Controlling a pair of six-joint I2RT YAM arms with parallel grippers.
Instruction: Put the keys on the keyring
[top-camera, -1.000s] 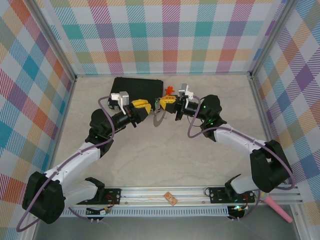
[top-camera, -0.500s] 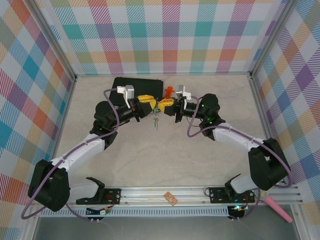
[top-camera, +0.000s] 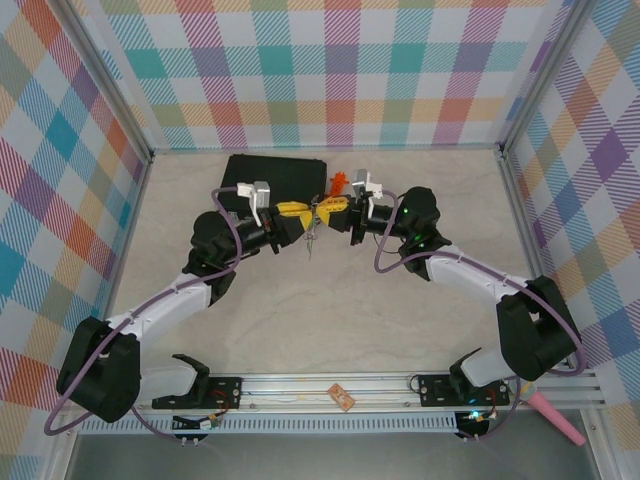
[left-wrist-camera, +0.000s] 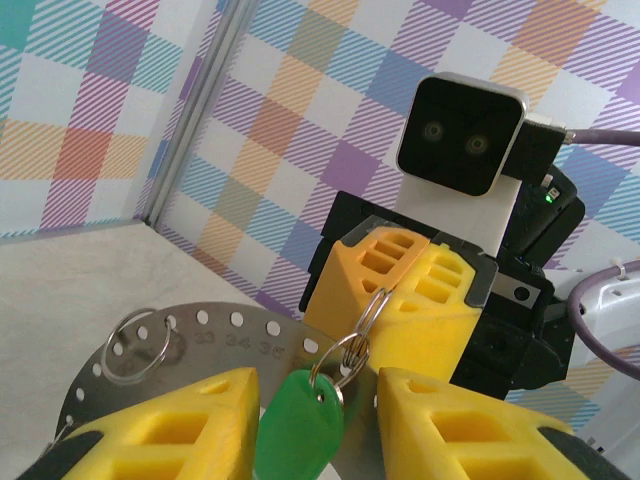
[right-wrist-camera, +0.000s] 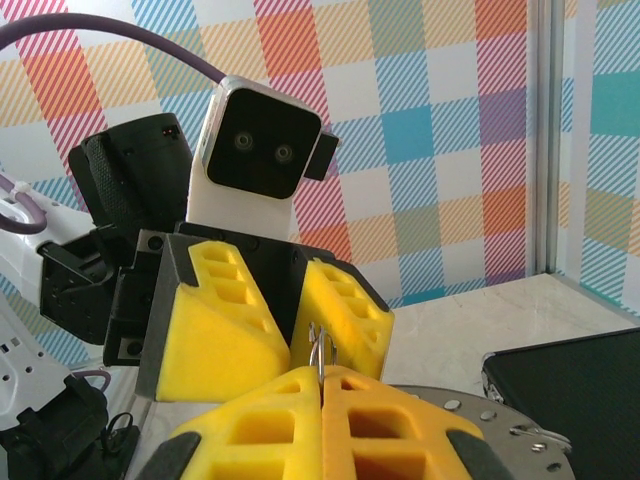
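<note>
My left gripper (top-camera: 303, 212) and right gripper (top-camera: 325, 207) meet tip to tip above the table's far middle. The right gripper (right-wrist-camera: 322, 378) is shut on a small wire split ring (right-wrist-camera: 322, 350). From that ring hangs a key's green tag (left-wrist-camera: 297, 425), which sits between the parted yellow fingers of my left gripper (left-wrist-camera: 315, 400); grey shows between the tag and the right-hand finger. The keyring (left-wrist-camera: 215, 335), a flat grey plate with small holes and stamped numbers, lies just behind those fingers and also shows under the right gripper (right-wrist-camera: 500, 425). The key blades are hidden.
A black case (top-camera: 275, 170) lies at the back just behind the left gripper. Red and orange plastic pieces (top-camera: 340, 182) sit beside it. A small orange piece (top-camera: 341, 397) rests on the front rail and a pink stick (top-camera: 560, 418) lies at the front right.
My left gripper has moved slightly right and closed the small gap to the right gripper, its fingers now around the green tag. The hanging grey ring has turned edge-on. The right arm barely moved.
</note>
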